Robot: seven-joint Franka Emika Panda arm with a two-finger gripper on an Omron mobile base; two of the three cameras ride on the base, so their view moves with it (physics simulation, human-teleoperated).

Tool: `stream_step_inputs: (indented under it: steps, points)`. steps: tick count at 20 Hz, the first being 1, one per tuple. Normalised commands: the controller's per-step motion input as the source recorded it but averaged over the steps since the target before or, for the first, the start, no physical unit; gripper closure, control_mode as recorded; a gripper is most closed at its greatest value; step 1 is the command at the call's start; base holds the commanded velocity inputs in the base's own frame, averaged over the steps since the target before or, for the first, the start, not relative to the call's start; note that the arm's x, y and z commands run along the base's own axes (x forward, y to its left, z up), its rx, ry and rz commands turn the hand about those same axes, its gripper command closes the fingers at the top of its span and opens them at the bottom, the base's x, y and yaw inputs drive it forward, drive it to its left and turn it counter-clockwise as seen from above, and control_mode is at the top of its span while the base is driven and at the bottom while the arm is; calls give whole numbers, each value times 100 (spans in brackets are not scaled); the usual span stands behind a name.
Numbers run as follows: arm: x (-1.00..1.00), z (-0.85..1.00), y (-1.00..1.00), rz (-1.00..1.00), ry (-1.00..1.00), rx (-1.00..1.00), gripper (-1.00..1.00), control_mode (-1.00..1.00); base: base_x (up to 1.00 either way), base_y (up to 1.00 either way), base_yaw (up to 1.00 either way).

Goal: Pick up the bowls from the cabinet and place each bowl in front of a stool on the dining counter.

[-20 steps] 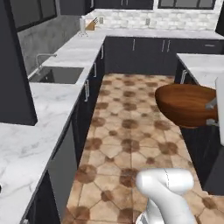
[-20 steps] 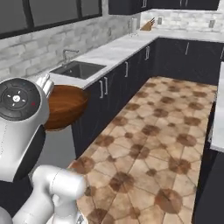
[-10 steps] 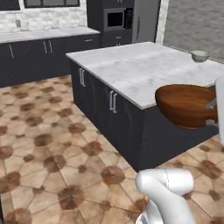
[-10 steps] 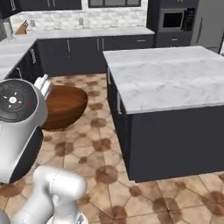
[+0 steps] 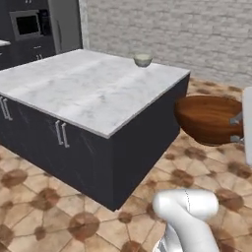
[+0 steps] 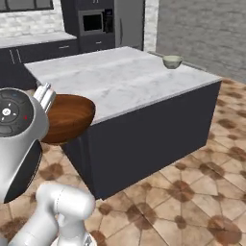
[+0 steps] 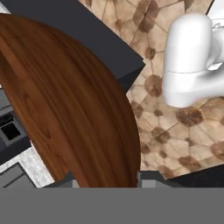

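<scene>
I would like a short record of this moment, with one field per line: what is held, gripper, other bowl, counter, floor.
held: wooden bowl, carried in the air beside the island, off its top
gripper: gripper shut on the bowl's rim
other bowl: pale greenish-grey bowl, upright near the far corner of the counter top
counter: dining counter, white marble top, dark base
floor: brown patterned tiles

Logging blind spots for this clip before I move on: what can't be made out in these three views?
- Gripper fingers: in the hand view the wooden bowl hides them; in the left base view the frame edge cuts off all but their tips.
- Inside of the wooden bowl: its wall hides part of it in both base views.
- Small pale bowl on the dining counter: too small to see mottling or contents.
- Stools: the counter's far side is hidden.
</scene>
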Motion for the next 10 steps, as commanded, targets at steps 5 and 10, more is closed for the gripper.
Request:
stream_step_inputs:
  steps: [5,10]
  points:
    - [0,0,0,0,0,0,100,100,96,0,-53]
    - [0,0,0,0,0,0,100,100,100,0,-46]
